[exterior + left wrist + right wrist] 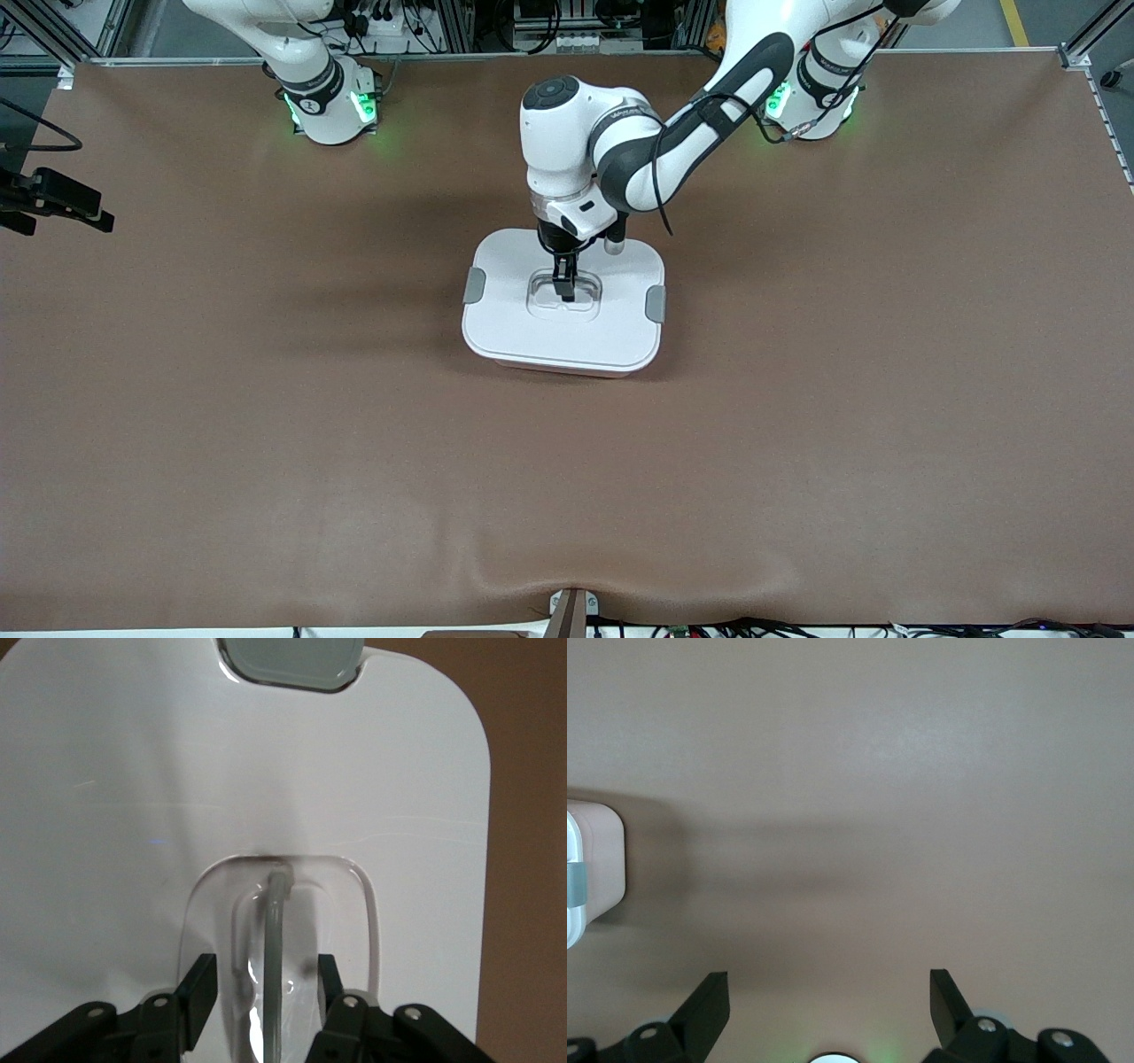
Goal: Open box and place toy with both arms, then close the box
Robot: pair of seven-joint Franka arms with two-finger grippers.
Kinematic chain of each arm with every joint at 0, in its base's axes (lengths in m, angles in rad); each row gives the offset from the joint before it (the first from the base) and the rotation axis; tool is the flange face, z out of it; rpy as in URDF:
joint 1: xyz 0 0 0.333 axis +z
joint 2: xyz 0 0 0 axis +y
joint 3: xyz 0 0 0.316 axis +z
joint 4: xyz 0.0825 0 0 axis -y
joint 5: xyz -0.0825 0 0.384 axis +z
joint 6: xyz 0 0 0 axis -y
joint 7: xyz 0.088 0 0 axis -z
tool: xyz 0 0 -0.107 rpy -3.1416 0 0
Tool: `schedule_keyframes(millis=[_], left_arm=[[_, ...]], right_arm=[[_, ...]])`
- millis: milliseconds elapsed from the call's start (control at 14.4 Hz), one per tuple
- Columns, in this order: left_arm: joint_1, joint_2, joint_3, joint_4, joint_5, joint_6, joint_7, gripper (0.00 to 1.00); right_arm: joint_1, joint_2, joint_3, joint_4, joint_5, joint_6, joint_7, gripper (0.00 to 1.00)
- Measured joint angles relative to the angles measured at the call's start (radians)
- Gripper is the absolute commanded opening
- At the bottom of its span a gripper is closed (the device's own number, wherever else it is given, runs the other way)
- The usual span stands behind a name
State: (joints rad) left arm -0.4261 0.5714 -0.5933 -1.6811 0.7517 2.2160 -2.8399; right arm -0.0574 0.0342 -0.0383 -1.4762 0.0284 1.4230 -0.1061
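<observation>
Mid-counter (266, 425), brown cloth all round: rounded white-lidded box with translucent pink tub (602, 341), lid on, long axis running arm to arm. Down in the lid's recess, the left gripper (262, 983), black fingers (200, 985) parted and straddling the thin grey handle bar (275, 939), not yet clamped. No pink toy in sight. Up by its base, the right gripper (828, 997), spread wide, waiting, holding nothing.

box (564, 306): lid shut, contents hidden | right pincer (830, 1001): at front view's left edge, fingers cropped
</observation>
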Motion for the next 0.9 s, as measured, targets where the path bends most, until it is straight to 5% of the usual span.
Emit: schedule_keyframes(millis=[905], left_arm=[[0.018, -0.030, -0.004, 0.107, -0.099, -0.098, 0.063, 1.00]], right_arm=[[-0.001, 0.000, -0.001, 0.000, 0.000, 0.000, 0.000, 1.00]])
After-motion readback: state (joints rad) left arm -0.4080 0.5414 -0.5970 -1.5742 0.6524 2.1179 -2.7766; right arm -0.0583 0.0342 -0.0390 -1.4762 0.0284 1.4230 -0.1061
